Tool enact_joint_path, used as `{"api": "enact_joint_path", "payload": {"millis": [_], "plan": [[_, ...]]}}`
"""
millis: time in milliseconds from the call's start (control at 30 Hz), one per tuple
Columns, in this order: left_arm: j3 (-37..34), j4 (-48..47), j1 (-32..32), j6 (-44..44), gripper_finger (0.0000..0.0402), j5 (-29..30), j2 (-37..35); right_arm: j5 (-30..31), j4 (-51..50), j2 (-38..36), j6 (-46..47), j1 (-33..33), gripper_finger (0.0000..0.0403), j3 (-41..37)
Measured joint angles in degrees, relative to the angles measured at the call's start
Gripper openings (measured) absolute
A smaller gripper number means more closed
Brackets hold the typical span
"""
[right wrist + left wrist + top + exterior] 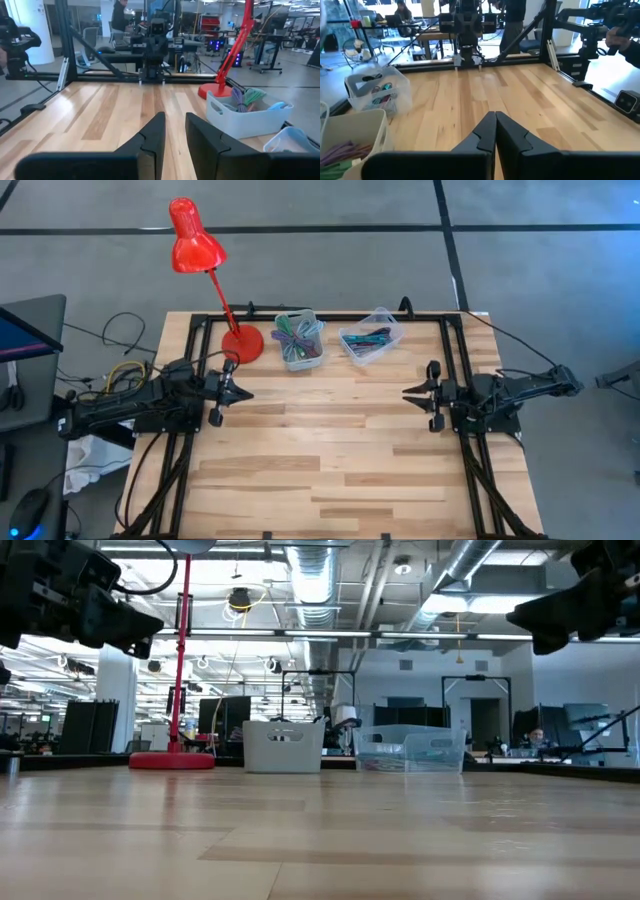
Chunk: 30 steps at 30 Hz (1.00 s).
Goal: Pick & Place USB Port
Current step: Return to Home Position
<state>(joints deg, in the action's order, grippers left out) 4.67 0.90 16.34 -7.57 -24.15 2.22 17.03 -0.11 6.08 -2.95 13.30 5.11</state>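
Low view is showing the near stretch of the table lying bare, with no cable resting on the wood. Midway across, both arms are hanging above the surface and facing each other from opposite sides. The left gripper is sitting with its fingers pressed together and carrying nothing. The right gripper is showing a narrow gap between its fingers and is also carrying nothing. Farther back, near the far edge, the gray bin is standing just beside the base of the red lamp. It is holding a heap of charger cables, purple, green and blue among them. On the right arm's side of it, the clear bin is standing near, and a few more are lying inside it, dark and blue as far as I can tell. Judging from this, the placing is looking finished or close to it, since the gray bin is loaded and neither claw is gripping anything. Both arms are appearing to sit at or near a rest pose, so settling there is likely all that is remaining. Whether the clear bin's contents are meant to be moved, I cannot tell.
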Motion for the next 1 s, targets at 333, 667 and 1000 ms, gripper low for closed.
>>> {"api": "enact_joint_path", "payload": {"millis": [333, 667, 1000], "plan": [[-2.7, -0.5, 0.0, 1.5, 0.0011, 0.0, 0.0, 4.4, -7.9, -4.6, 4.3, 1.5, 0.0069, -0.9], [-4.3, 3.0, 0.4, 3.1, 0.0012, 1.0, 1.3, 6.9, -9.3, -4.6, 4.7, 3.2, 0.0069, -0.8], [-4.3, 2.8, 0.9, 3.1, 0.0012, 3.1, 3.0, 16.2, -9.4, -3.0, 2.4, 3.1, 0.0069, -0.8]]}}
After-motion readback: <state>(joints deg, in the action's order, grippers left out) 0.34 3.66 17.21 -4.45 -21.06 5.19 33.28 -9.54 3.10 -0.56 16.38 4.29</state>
